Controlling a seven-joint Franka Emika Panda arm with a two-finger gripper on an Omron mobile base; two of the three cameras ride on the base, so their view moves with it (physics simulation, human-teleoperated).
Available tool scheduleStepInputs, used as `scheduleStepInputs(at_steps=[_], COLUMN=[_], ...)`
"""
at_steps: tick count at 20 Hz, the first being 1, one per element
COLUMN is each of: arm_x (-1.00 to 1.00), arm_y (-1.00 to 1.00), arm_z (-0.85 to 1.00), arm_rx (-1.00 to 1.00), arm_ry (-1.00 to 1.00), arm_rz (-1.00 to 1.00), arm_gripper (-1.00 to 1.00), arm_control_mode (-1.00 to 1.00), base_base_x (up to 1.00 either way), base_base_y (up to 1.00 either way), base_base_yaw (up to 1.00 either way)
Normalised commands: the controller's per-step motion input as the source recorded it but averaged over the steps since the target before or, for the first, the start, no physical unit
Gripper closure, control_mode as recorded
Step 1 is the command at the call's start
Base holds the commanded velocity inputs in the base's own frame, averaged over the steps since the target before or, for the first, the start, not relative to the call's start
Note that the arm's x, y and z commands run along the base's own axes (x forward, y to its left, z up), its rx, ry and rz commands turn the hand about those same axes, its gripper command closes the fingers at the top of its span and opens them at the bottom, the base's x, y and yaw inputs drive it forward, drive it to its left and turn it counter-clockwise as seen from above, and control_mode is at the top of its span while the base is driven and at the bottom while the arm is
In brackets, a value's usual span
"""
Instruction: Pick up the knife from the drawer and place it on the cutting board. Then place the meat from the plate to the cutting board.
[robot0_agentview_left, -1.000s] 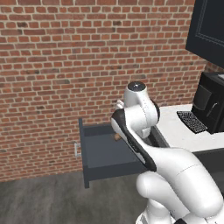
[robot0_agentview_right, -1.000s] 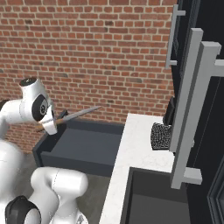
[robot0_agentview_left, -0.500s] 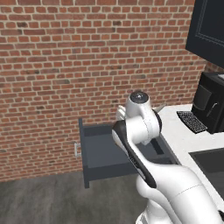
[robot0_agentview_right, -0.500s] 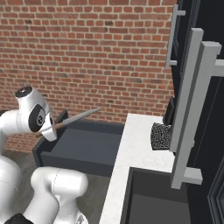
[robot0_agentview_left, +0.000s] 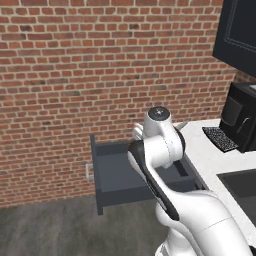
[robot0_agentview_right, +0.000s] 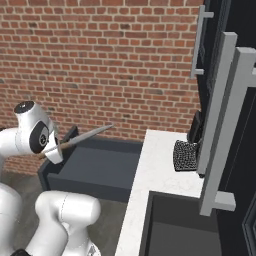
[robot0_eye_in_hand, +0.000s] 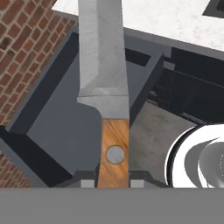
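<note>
My gripper (robot0_eye_in_hand: 113, 182) is shut on the knife (robot0_eye_in_hand: 105, 65) at its light brown wooden handle, and the silver-grey blade runs away from the hand. The knife (robot0_agentview_right: 87, 136) hangs in the air above the open dark slate-grey drawer (robot0_agentview_right: 95, 167), with its tip towards the white counter. From the right base, my gripper (robot0_agentview_right: 54, 150) sits at the drawer's left end, close under the arm's white joint. The inside of the drawer (robot0_eye_in_hand: 57, 127) below the blade is bare. In the left base view the arm covers much of the drawer (robot0_agentview_left: 117, 172). The cutting board, the meat and the plate are out of view.
A white counter (robot0_agentview_right: 160, 165) runs right of the drawer, with a dark sink (robot0_agentview_right: 185, 225) set into it. A black machine (robot0_agentview_left: 242, 117) with a grid tray (robot0_agentview_right: 186, 156) stands at the counter's back. Dark upper cabinets with silver handles (robot0_agentview_right: 220, 100) hang above. A brick wall lies behind.
The arm's upper joint has sunk a little and swung slightly. The knife stays in the shut gripper above the drawer, lying a touch lower than before.
</note>
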Motion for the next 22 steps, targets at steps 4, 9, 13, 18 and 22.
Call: scheduleStepInputs(at_steps=[4, 9, 13, 18, 22], arm_x=[0.00, 0.00, 0.00, 0.00, 0.00], arm_y=[0.00, 0.00, 0.00, 0.00, 0.00], arm_z=[0.00, 0.00, 0.00, 0.00, 0.00], arm_rx=[0.00, 0.00, 0.00, 0.00, 0.00], arm_ry=[0.00, 0.00, 0.00, 0.00, 0.00], arm_rz=[0.00, 0.00, 0.00, 0.00, 0.00], arm_gripper=[1.00, 1.00, 1.00, 1.00, 1.00], arm_control_mode=[1.00, 1.00, 1.00, 1.00, 1.00], base_base_x=[-0.27, -0.46, -0.38, -0.17, -0.23], base_base_y=[0.76, 0.55, 0.11, 0.09, 0.13], base_base_yaw=[-0.01, -0.35, -0.82, -1.00, -0.99])
